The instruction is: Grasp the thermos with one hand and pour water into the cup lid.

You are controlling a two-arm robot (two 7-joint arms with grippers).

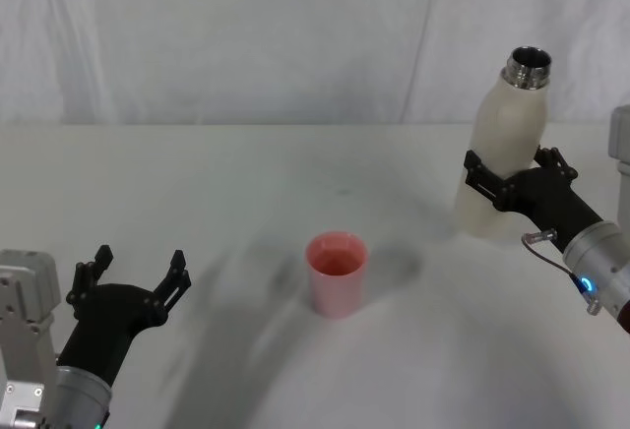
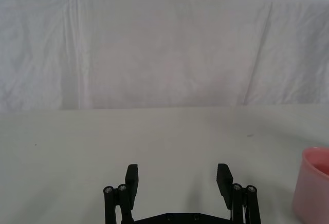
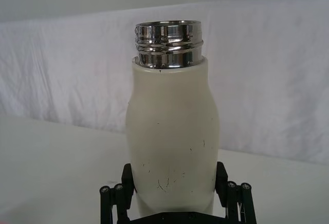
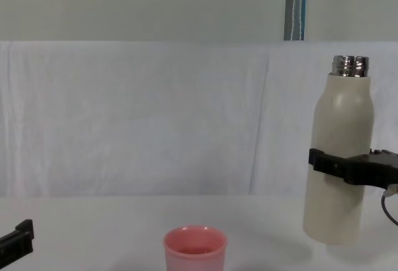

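the right gripper [image 1: 512,181] has its jaws clamped round the lower body of the thermos [image 1: 502,144], which it holds upright at the far right of the table [image 1: 226,193]; in the chest view the base looks just clear of the surface. its long axis runs vertical, with the open steel neck at the top. the cup lid [image 1: 337,274] stands upright near the middle, well apart from the bottle, to its left and nearer the robot (pinkish inside; whether it holds water i cannot tell). so the pour likely turns on carrying the mouth leftward and nearer, then tipping toward the cup. the left gripper [image 1: 133,276] rests near left, fingers apart, holding nothing.
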